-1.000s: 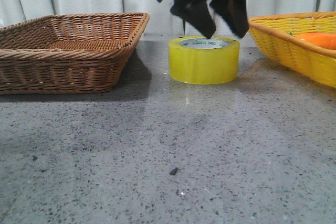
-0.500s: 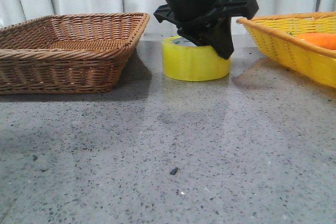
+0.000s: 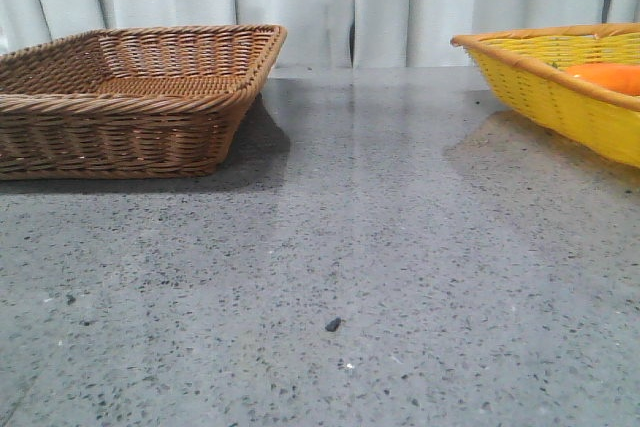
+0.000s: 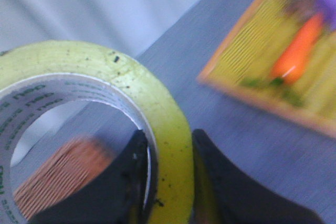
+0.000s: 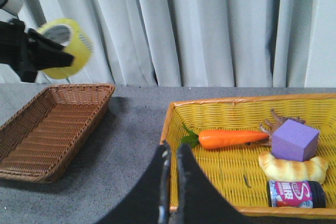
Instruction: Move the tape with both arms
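Observation:
The yellow tape roll (image 4: 173, 150) with its white printed core is clamped in my left gripper (image 4: 169, 142), one black finger inside the core and one on the outer face. The right wrist view shows the tape (image 5: 65, 48) held high in the air over the brown basket by the left gripper (image 5: 50, 56). My right gripper (image 5: 173, 153) is shut and empty, above the yellow basket's near left corner. Neither gripper nor the tape appears in the front view.
A brown wicker basket (image 3: 140, 97) stands at the left, empty. A yellow wicker basket (image 3: 560, 87) at the right holds a carrot (image 5: 233, 138), a purple block (image 5: 294, 140), a bread piece (image 5: 291, 169) and a small jar (image 5: 294, 193). Grey curtains hang behind.
The left gripper closed on the tape on the table and lifted it up out of the front view. The table's middle no longer holds the roll.

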Controlling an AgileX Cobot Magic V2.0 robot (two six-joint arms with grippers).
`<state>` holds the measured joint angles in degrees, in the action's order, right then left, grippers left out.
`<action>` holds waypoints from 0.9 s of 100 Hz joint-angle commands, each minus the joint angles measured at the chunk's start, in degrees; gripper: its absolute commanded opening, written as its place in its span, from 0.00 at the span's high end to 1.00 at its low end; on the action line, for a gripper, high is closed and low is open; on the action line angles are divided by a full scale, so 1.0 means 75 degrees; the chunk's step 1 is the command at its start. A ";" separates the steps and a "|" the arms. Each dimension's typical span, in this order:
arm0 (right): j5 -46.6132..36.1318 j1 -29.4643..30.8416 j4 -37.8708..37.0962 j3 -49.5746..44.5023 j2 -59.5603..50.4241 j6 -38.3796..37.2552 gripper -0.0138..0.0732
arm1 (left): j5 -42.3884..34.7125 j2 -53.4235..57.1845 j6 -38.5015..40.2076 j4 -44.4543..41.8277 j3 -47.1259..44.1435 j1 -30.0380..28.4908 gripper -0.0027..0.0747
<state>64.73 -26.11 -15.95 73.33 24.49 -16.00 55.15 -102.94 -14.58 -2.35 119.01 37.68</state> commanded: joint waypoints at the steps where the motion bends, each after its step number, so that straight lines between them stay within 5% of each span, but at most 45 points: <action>1: -0.0753 0.0030 -0.0153 -0.0110 0.0257 -0.0015 0.92 | 0.0534 0.0193 -0.0018 -0.0672 0.0055 -0.0423 0.99; 25: -0.0772 0.0030 0.0342 -0.0419 0.0257 -0.0015 0.92 | 0.0087 -0.0107 0.0961 -0.0590 -0.1313 -0.1343 0.95; 52: -0.1205 0.0030 0.0321 -0.0419 0.0257 -0.0015 0.92 | 0.0375 -0.0124 0.1619 -0.0377 -0.1629 -0.1599 0.43; 71: -0.1527 0.0030 0.0043 -0.0552 0.0185 0.0219 0.92 | -0.0719 0.0912 0.1634 0.0470 -0.1851 -0.1409 0.53; 90: -0.2699 0.0030 0.0011 -0.1961 -0.0842 0.1482 0.92 | -0.2884 0.3007 0.1634 0.0418 -0.4352 -0.0420 0.62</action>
<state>52.94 -26.11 -14.10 62.36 20.69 -8.70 42.71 -89.28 -2.91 0.00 92.90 31.33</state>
